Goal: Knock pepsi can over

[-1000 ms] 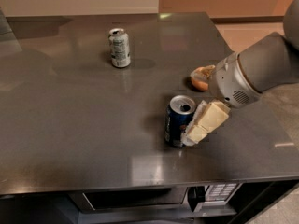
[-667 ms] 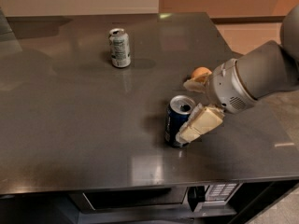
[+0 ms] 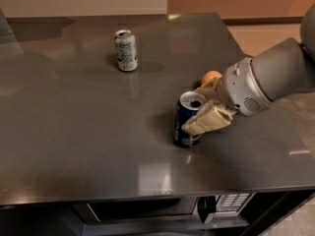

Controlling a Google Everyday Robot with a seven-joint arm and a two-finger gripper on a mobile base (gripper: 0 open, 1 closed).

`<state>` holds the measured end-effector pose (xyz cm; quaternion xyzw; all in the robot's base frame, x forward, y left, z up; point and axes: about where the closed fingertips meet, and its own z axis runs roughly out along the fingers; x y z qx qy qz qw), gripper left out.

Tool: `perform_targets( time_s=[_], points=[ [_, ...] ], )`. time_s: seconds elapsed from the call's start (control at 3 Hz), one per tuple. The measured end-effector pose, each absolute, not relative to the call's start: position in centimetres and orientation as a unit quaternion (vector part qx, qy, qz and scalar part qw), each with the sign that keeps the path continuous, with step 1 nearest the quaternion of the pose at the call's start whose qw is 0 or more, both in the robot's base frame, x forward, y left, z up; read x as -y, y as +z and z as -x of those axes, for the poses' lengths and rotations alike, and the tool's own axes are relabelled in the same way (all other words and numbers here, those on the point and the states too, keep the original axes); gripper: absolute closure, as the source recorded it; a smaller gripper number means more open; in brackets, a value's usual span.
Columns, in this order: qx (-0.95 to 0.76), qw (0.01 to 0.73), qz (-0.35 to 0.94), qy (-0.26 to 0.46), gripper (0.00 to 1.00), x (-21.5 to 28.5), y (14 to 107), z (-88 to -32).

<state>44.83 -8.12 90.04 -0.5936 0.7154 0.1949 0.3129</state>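
The pepsi can (image 3: 185, 123), dark blue with a silver open top, stands on the dark grey table (image 3: 88, 132) right of centre, still upright or barely tilted. My gripper (image 3: 204, 120) comes in from the right, and its cream-coloured fingers (image 3: 211, 119) press against the can's right side, partly covering it.
A silver-and-green can (image 3: 126, 50) stands upright at the back left of centre. A small orange round object (image 3: 211, 77) lies just behind my gripper. The table's right edge (image 3: 290, 132) runs close under my arm, and the front edge (image 3: 157, 193) is near the can.
My gripper and arm have shifted left and down against the can. The can has stayed standing but has shifted slightly back.
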Motion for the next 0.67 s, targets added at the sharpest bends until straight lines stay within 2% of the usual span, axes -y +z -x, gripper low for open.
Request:
perform_targets(
  time_s=[0.33, 0.67],
  points=[
    [-0.728, 0.292, 0.592, 0.186, 0.88, 9.0, 91.8, -45.5],
    [-0.76, 0.21, 0.599, 0.144, 1.0, 10.6, 93.1, -46.4]
  ],
)
